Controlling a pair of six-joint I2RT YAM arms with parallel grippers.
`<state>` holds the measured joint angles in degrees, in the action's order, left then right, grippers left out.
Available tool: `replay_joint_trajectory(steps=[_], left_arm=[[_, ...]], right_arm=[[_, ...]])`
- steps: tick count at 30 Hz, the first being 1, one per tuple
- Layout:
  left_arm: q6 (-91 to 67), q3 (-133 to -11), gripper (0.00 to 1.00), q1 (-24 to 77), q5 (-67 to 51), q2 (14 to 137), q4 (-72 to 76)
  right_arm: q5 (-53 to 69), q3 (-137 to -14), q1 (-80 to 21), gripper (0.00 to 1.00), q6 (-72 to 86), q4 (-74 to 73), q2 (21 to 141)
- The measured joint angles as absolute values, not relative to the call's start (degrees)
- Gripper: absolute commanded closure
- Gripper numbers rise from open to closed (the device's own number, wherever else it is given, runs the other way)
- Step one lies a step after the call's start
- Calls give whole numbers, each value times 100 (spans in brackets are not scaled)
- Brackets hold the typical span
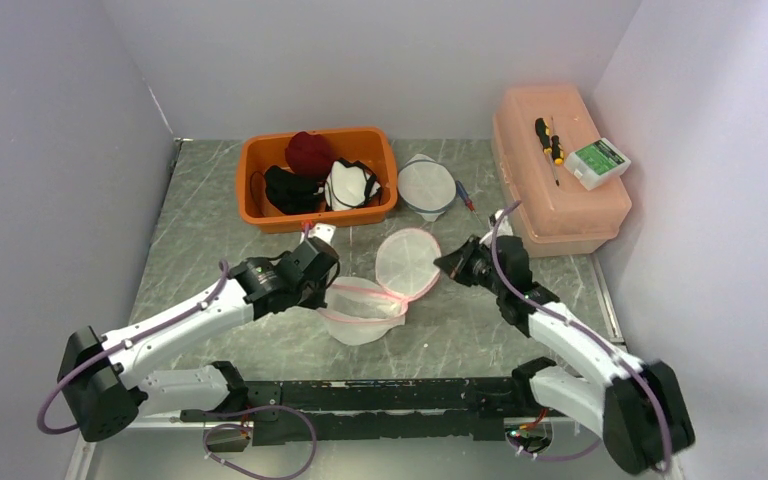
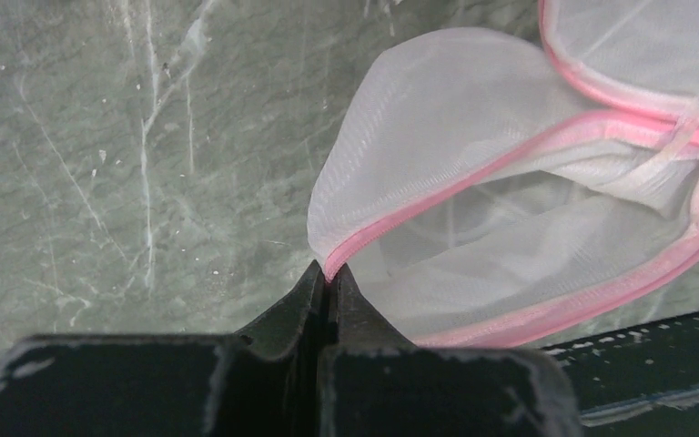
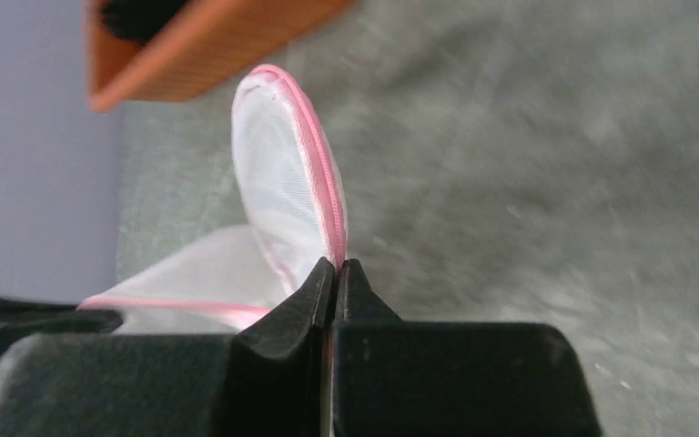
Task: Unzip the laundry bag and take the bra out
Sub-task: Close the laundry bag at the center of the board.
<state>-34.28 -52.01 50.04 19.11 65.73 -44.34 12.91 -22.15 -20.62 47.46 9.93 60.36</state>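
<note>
The left fingers (image 2: 321,284) are pressed fully together on the pink zipper rim (image 2: 473,173) of the laundry bag (image 1: 360,322), pinching the bowl half at its 9 o'clock edge in the top view. The right fingers (image 3: 324,284) are likewise closed, nipping the rim of the lid half (image 3: 278,182), which stands on edge above them. The two halves are spread like a clam, so the zip looks already undone. The bag's long axis runs from the bowl at 7 o'clock to the lid at 1 o'clock, mid-worktop (image 1: 520,200), between the arms. From the left fingers the bowl's open mouth lies at 3 o'clock, right beside them; the right fingers are a little farther off, past the lid. Only pale mesh folds show inside, so I cannot tell whether the bra is in there. Reaching in will likely need one grip released, and the left arm is nearer. At 12 o'clock an orange bin (image 1: 260,212) holds garments.
</note>
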Motion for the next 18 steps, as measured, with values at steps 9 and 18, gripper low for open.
replay_joint_trajectory(steps=[9,18], left_arm=[[-3494,-6440,97,4995,1756,6219,-3769],[-3474,-6952,95,4965,1645,6925,-3649]], right_arm=[[-305,-4056,-3771,100,2864,-60,4062],[-1024,-4228,-4036,100,2145,-792,4080]])
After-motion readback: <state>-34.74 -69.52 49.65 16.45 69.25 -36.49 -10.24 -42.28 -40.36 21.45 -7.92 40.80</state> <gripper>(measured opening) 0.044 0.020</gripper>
